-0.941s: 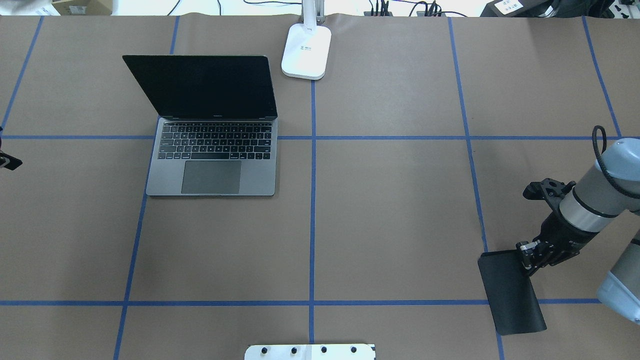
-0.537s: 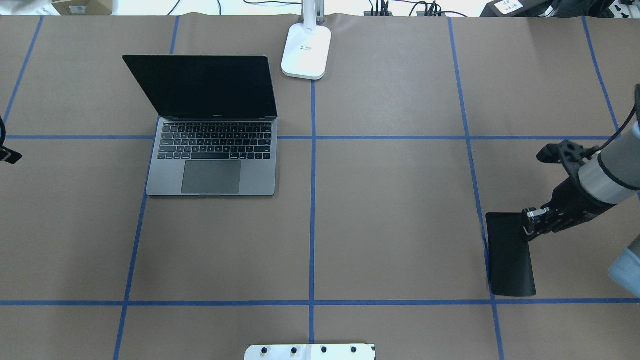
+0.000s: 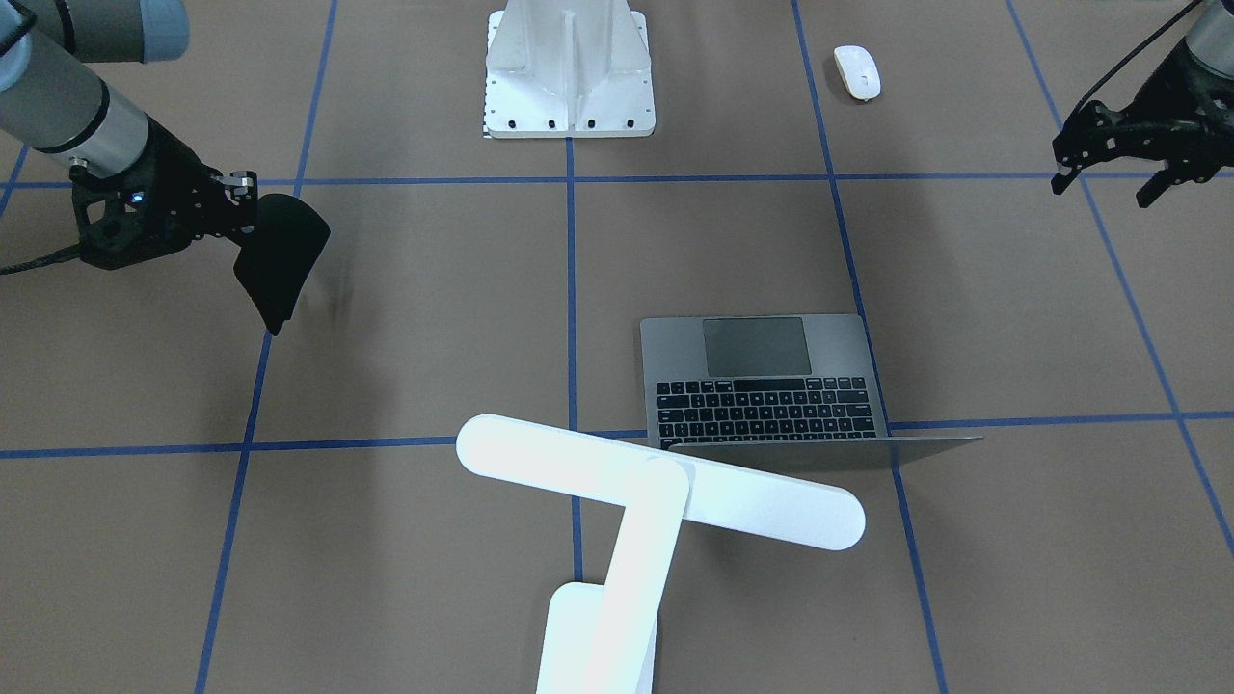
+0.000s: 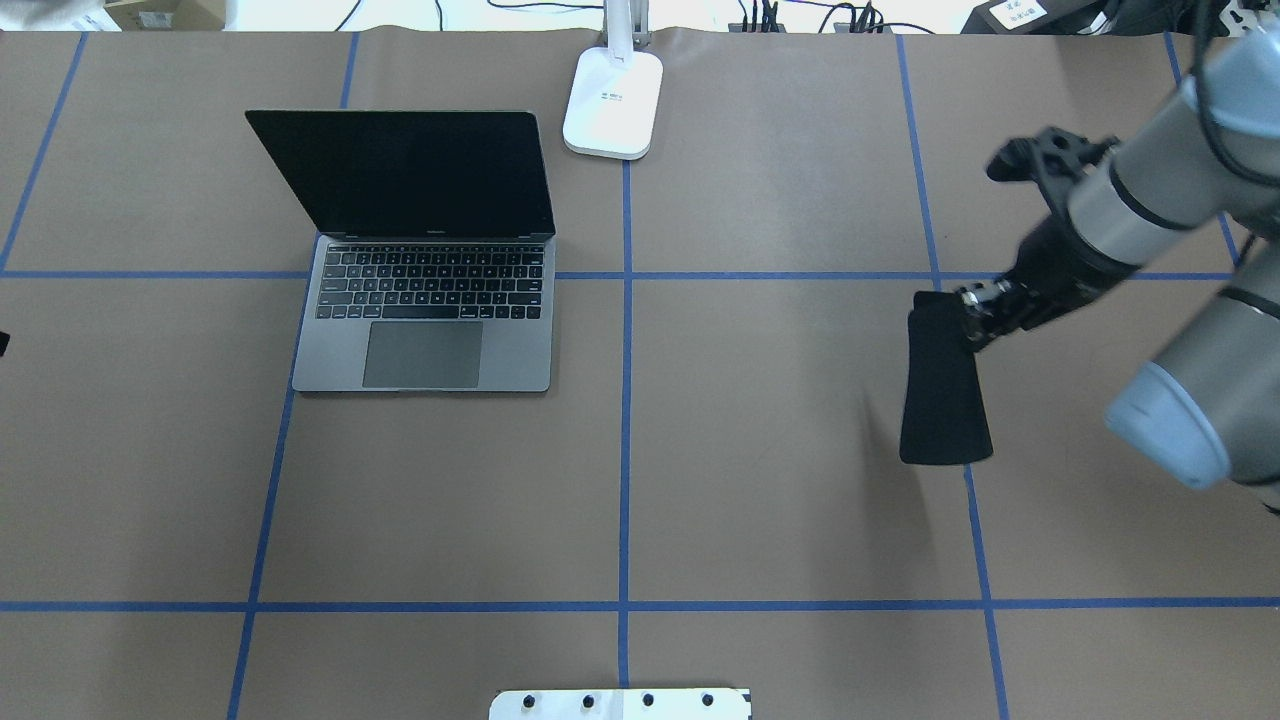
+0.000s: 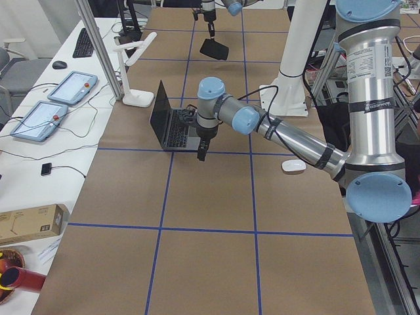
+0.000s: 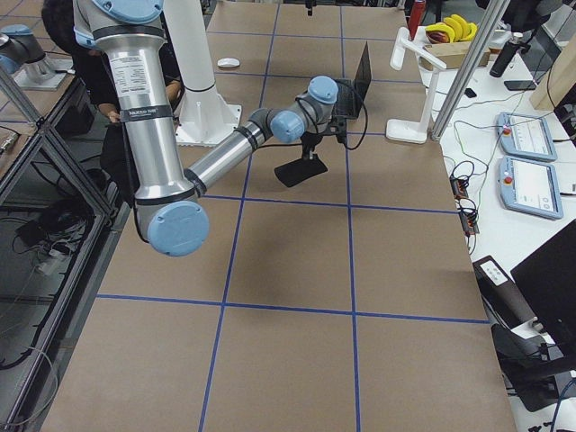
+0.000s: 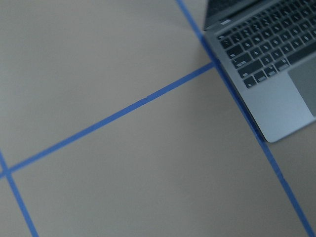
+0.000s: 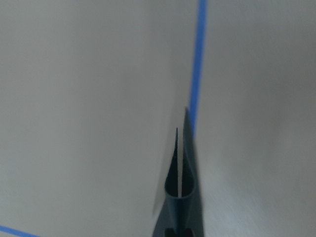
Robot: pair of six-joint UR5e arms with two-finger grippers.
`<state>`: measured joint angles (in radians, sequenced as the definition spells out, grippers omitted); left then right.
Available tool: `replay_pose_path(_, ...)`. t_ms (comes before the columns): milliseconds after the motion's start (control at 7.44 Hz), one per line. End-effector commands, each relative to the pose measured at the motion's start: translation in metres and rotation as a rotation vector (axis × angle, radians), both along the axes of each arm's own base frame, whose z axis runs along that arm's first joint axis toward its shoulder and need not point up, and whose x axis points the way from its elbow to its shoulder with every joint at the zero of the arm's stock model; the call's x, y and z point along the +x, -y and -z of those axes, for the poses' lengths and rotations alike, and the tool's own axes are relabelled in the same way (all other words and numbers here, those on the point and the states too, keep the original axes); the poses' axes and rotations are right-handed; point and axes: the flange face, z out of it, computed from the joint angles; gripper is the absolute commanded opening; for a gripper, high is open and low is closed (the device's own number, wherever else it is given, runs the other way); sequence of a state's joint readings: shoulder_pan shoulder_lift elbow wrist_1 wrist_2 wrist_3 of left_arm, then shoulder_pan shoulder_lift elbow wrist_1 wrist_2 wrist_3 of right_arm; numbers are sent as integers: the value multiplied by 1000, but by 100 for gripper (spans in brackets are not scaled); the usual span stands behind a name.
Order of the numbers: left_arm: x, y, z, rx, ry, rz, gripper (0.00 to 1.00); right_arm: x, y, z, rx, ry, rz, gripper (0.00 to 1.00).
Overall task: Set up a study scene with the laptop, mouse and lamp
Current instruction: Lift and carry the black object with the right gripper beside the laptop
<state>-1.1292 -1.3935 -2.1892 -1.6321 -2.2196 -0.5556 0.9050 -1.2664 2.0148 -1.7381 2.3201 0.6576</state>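
Note:
The open grey laptop (image 4: 425, 340) sits at the left of the overhead view, screen up; it also shows in the front view (image 3: 771, 381) and the left wrist view (image 7: 276, 64). The white lamp (image 4: 612, 100) stands at the far edge, its bar head (image 3: 656, 482) over the laptop's far corner. The white mouse (image 3: 857, 71) lies near the robot's base, on its left side. My right gripper (image 4: 968, 318) is shut on the edge of a black mat (image 4: 942, 385) that hangs above the table. My left gripper (image 3: 1102, 191) is open and empty, beyond the laptop's left side.
A white ribbed pedestal (image 3: 569, 67) with bolt holes stands at the table's near middle edge. Blue tape lines (image 4: 626, 400) divide the brown table into squares. Tablets and cables lie on a side bench past the lamp (image 5: 65, 92).
My right gripper has lifted the black mat and carried it away from the robot and slightly left. My left gripper has drawn almost out of the overhead view's left edge.

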Motion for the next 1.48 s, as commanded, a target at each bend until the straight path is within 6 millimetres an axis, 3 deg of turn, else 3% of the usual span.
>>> replay_pose_path(0,36,-52,-22,-164,-32,44,100,-43,21,85,66,-89,54,16)
replay_pose_path(134,49,-79,-37,-195,-33,6,100,-68,29,99,70,-88,76,16)
replay_pose_path(269,59,-99,-47,-213,-26,-38,100,-96,48,126,71,-86,89,16)
replay_pose_path(403,75,-113,-51,-251,-11,-76,100,-112,65,146,50,-99,94,16)
replay_pose_path(672,126,-149,-45,-369,15,-67,99,-158,114,176,14,-129,142,16)
replay_pose_path(806,160,-177,-45,-392,63,-69,99,-170,127,176,12,-127,187,16)
replay_pose_path(1075,169,-187,-42,-388,62,-103,99,-189,146,203,6,-136,206,16)
replay_pose_path(1344,169,-191,-44,-373,64,-138,98,-194,151,190,0,-157,220,17)
